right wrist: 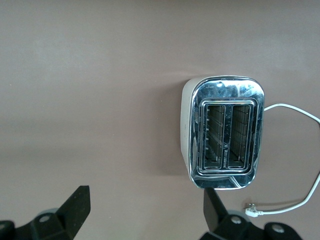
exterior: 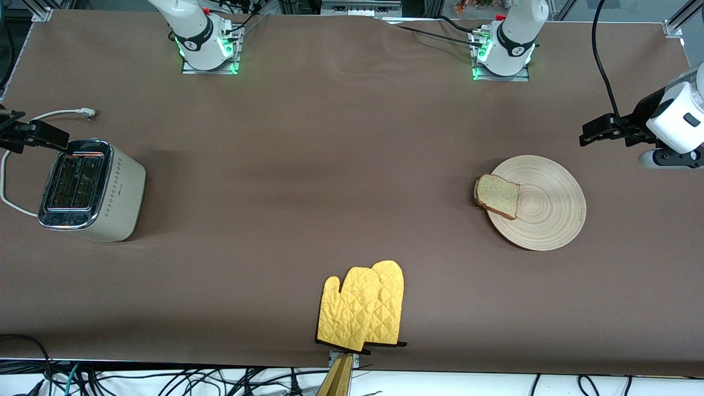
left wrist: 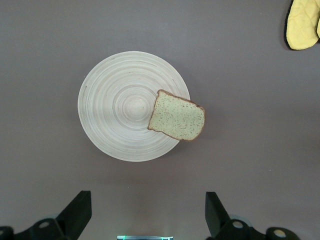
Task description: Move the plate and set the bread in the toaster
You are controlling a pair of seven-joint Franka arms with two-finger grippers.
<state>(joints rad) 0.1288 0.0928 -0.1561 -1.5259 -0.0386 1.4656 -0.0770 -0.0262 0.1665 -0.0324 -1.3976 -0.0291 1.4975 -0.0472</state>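
Note:
The pale wooden plate (exterior: 550, 214) (left wrist: 115, 115) lies toward the left arm's end of the table. The bread (exterior: 498, 196) (left wrist: 176, 116) rests flat on the plate's rim and overhangs it toward the right arm's end. My left gripper (exterior: 591, 133) (left wrist: 147, 210) hangs open and empty above the table beside the plate. The cream toaster (exterior: 91, 190) (right wrist: 225, 132) stands upright at the right arm's end, and both of its slots are empty. My right gripper (exterior: 38, 135) (right wrist: 145, 209) hovers open and empty over the table beside the toaster.
A pair of yellow oven mitts (exterior: 363, 305) (left wrist: 302, 25) lies near the table edge closest to the front camera. The toaster's white cord (exterior: 60, 114) (right wrist: 295, 112) trails on the brown table (exterior: 308, 165), its plug loose.

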